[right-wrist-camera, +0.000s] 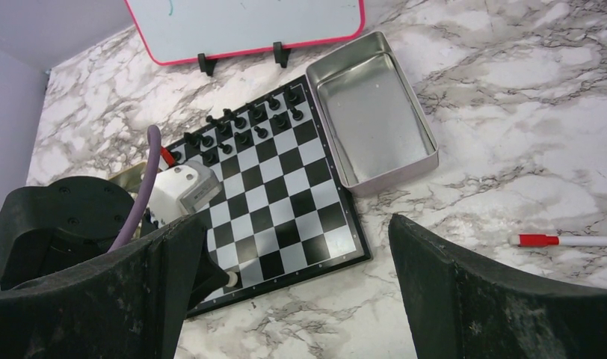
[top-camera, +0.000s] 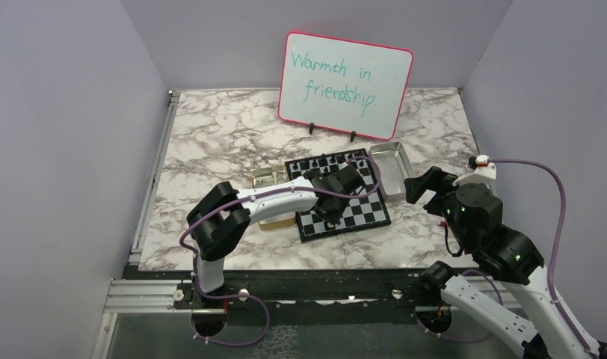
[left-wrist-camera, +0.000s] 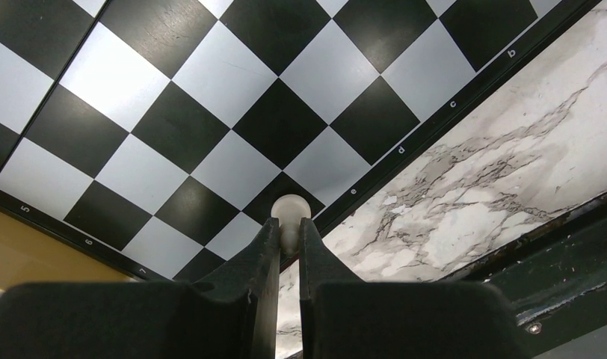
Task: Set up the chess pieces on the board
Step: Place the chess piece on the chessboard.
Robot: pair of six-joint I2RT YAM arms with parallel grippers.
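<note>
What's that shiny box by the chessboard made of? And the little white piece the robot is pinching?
The tray looks like thin bare metal, maybe tin: silvery, dully reflective, with a rolled rim. The pale piece looks like smooth plastic, from its even cream colour and soft sheen; painted wood is possible.

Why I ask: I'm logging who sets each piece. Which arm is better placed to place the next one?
Likely left: the left hand is shut on a cream piece over the board's edge row; the right hand is open, empty, off the board beside the metal tray.
</note>
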